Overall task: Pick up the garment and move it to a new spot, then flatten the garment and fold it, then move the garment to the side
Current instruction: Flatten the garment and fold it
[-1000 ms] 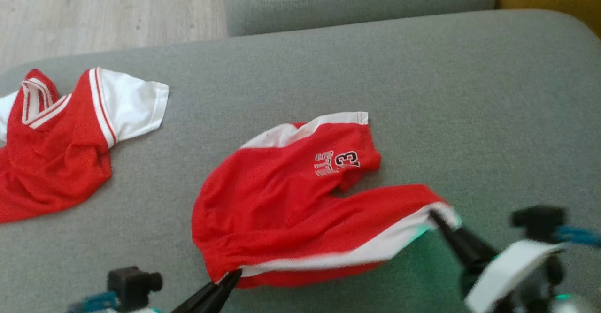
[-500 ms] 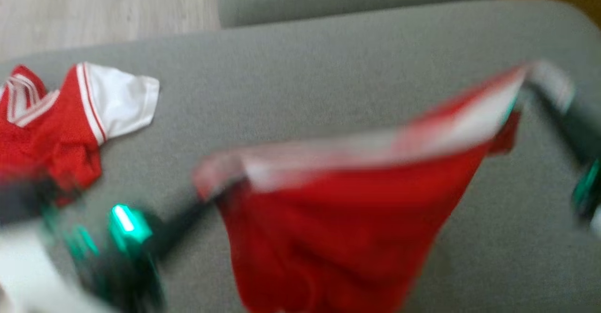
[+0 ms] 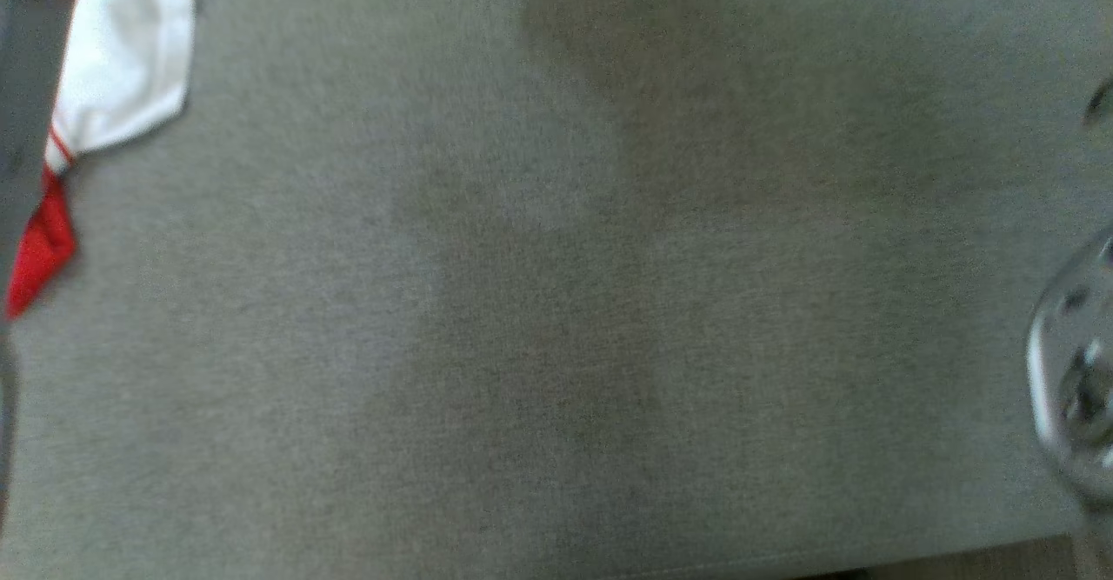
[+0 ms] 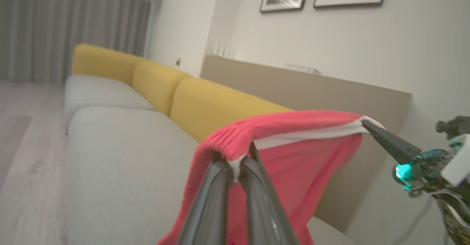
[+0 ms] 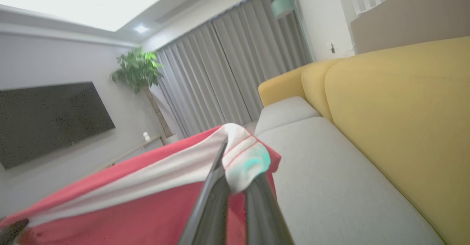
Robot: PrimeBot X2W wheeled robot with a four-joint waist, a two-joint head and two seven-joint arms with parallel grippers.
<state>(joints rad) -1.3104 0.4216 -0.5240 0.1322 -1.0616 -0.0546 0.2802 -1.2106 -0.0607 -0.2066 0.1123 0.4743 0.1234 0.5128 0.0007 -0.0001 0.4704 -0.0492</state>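
- Change: the garment (image 4: 293, 157), which lay flat on the sofa seat (image 3: 556, 302) a second ago, now hangs in the air. It is stretched along its white-trimmed edge between both grippers.
- Left gripper (image 4: 235, 166): fingers pressed together on one gathered corner of that edge.
- Right gripper (image 5: 237, 175): fingers pinched on the opposite white corner.
- Head camera: it has tilted since then. Its view now covers bare cushion with a darker patch, probably the garment's shadow.
- Judgement: pick-up is complete and transfer to a new spot is in hand. Flattening, folding and setting aside remain.
- Containers: none applies. The seat itself bears a second red-and-white shirt (image 3: 122, 67) at its left edge.
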